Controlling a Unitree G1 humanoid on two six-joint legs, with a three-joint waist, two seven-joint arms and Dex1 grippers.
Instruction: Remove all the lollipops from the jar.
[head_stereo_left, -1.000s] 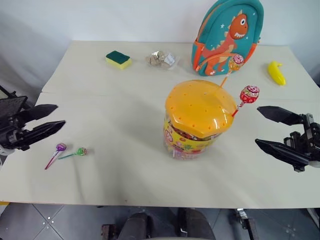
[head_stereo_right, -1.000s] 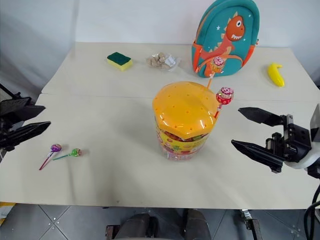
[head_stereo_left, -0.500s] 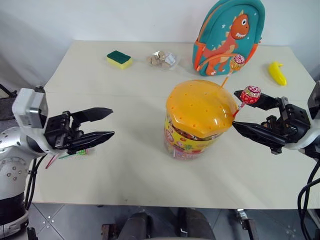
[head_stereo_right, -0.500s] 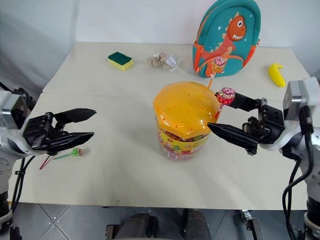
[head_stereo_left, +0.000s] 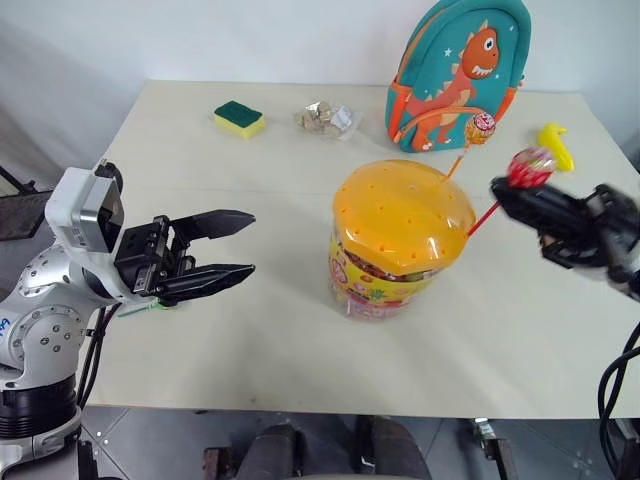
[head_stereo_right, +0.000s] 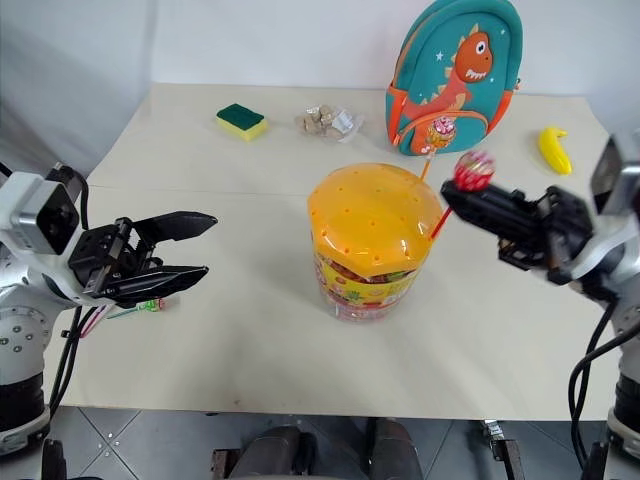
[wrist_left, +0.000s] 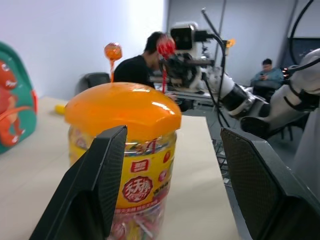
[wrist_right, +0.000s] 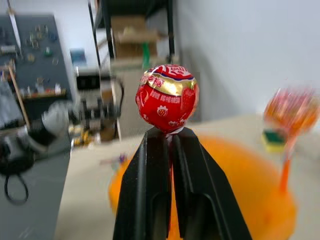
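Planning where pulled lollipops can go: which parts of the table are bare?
Bare: the table front edge before the jar, and the stretch between the sponge and the left gripper. Crowded: the back middle and right, with the backpack, banana and wrapped bundle.

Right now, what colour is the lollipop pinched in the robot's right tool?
Red, with a gold band near the top of its wrapper; the right wrist view shows it best.

Left gripper (head_stereo_left: 245, 243) hovers with its 2 fingers spread; right gripper (wrist_right: 170, 134) is clamped together.
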